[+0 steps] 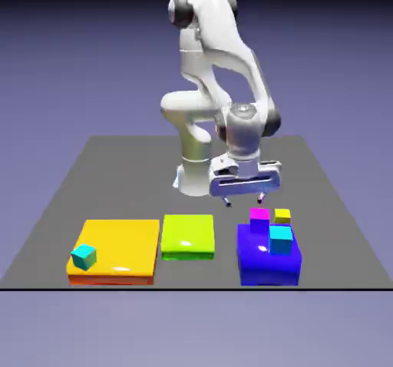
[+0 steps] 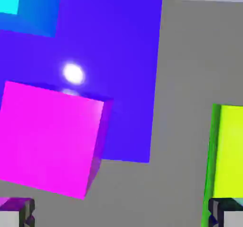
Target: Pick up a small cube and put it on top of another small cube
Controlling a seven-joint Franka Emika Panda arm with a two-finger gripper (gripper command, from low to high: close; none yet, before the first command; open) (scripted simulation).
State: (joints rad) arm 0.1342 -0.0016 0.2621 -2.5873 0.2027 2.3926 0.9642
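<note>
Only the exterior view shows the yellow cube (image 1: 282, 216).

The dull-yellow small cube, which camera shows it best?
The exterior view: the dull-yellow small cube sits on the table behind the big blue block, beside the magenta cube and behind a cyan cube. The hand view misses it, showing only magenta, blue, cyan and lime surfaces.

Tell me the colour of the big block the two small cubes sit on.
Blue: the big block shows best in the exterior view.
</note>
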